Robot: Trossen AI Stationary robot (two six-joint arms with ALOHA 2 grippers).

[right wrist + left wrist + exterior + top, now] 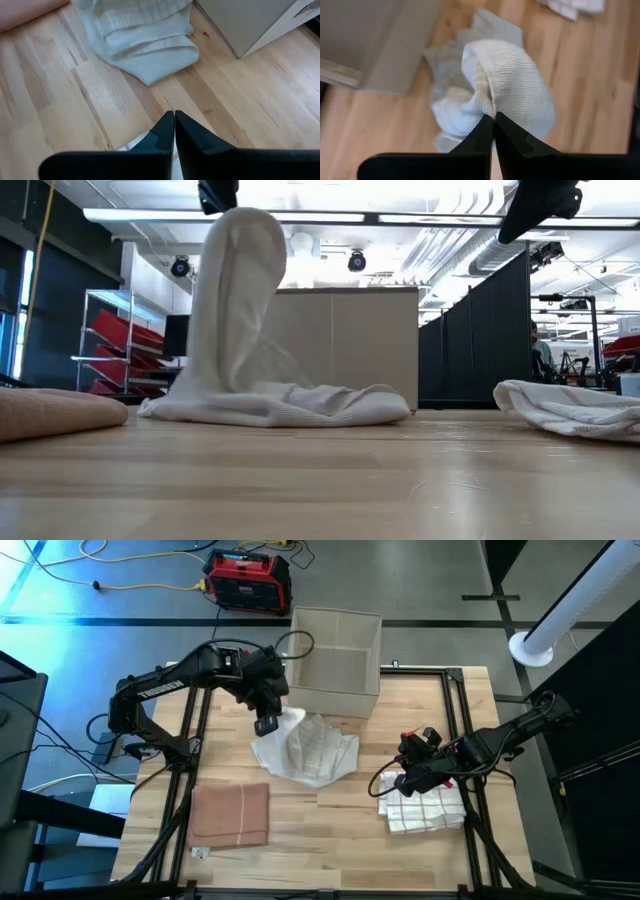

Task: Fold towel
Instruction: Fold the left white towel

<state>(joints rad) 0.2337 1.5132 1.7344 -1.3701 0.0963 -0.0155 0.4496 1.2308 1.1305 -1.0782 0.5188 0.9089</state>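
A white ribbed towel (310, 750) lies crumpled near the table's middle, and one part of it is raised into a tall hump (240, 290). My left gripper (493, 116) is shut on that raised part, above the towel's left end (267, 724). The rest of the towel (300, 405) lies on the wood. My right gripper (174, 116) is shut and empty. It hovers over the table's right side (396, 783), above the left edge of a folded white checked towel (428, 806). My left gripper pinches a bunched fold of the white towel (492, 102) between its two fingers, coming from above and pointing down. The held part is lifted and hangs below the fingers, slack. The towel's lower part (290, 408) stays on the table.
A folded pinkish-brown towel (232, 816) lies at the near left. An open beige box (338, 662) stands at the far edge, just behind the white towel. Bare wood (330, 815) shows between the two folded towels. Beyond the table are cables and a red device (248, 580) on the floor.
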